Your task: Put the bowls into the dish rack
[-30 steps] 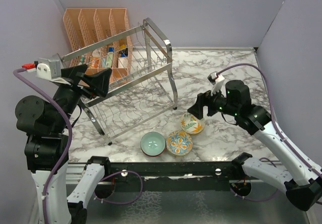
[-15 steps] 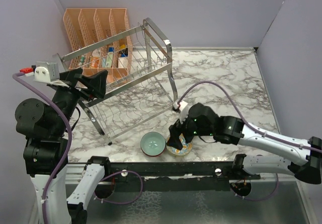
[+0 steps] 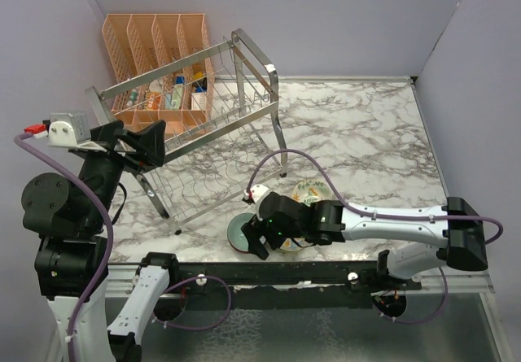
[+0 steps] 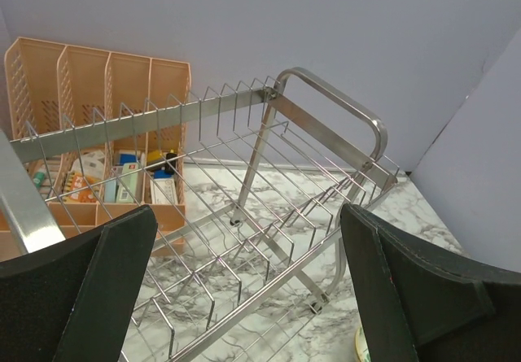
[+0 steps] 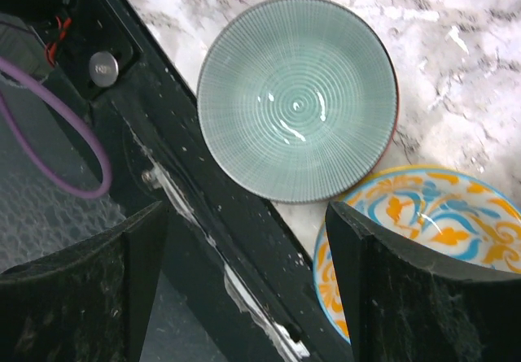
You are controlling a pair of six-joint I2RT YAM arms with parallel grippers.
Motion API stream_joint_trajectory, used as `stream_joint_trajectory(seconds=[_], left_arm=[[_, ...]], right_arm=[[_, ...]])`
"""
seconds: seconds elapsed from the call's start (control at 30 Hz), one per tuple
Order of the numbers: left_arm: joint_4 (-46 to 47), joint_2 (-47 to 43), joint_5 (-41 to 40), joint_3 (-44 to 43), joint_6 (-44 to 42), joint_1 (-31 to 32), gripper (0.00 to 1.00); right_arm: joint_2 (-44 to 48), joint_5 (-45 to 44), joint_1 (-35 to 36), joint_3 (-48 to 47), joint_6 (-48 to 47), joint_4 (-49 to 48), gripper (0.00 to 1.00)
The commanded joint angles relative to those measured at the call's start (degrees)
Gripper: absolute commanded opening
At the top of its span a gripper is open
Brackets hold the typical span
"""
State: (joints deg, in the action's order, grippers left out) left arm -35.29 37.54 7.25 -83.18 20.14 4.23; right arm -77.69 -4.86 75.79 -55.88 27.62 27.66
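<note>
The pale teal bowl [image 5: 297, 102] sits upright at the table's front edge, partly covered by my right arm in the top view [image 3: 238, 232]. A floral cream-yellow bowl [image 5: 431, 232] touches its right side. The other floral bowl [image 3: 312, 189] lies just behind my right arm. My right gripper [image 5: 244, 289] [image 3: 254, 238] is open and empty, hovering over the teal bowl's near rim and the table's edge. My left gripper [image 3: 151, 144] [image 4: 248, 297] is open and empty, held above the left end of the chrome dish rack [image 3: 259, 61] [image 4: 326, 102].
The peach mesh organiser [image 3: 155, 41] [image 4: 89, 77] with small packets stands behind the rack against the back wall. A black frame rail [image 5: 203, 240] and a purple cable [image 5: 49, 134] run just below the table's front edge. Walls close in on both sides.
My right arm has swung down and left, from above the floral bowls to low over the teal bowl at the front edge. My left gripper has drifted slightly left and down.
</note>
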Motion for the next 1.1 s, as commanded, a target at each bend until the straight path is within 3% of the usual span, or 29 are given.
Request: stream_joint_trajectory(seconds=[0.0, 0.27, 0.47, 1.07], left_arm=[[-0.3, -1.3, -2.3, 0.8, -0.7, 0.1, 0.99], [-0.4, -2.2, -2.1, 1.7, -0.9, 0.1, 0.99], [-0.4, -2.6, -2.0, 1.9, -1.0, 0.1, 0.99], [-0.5, -3.5, -2.1, 3.3, -1.8, 0.1, 0.99]], right_arm=[[-4.4, -1.6, 1.4, -4.6, -0.2, -5.7, 0.77], [-13.6, -0.3, 3.1, -10.0, -1.3, -7.1, 0.67], [-18.0, 0.4, 3.1, -13.1, -2.6, -6.3, 0.64], [-24.5, 0.5, 3.3, -14.8, -2.2, -5.9, 0.53]])
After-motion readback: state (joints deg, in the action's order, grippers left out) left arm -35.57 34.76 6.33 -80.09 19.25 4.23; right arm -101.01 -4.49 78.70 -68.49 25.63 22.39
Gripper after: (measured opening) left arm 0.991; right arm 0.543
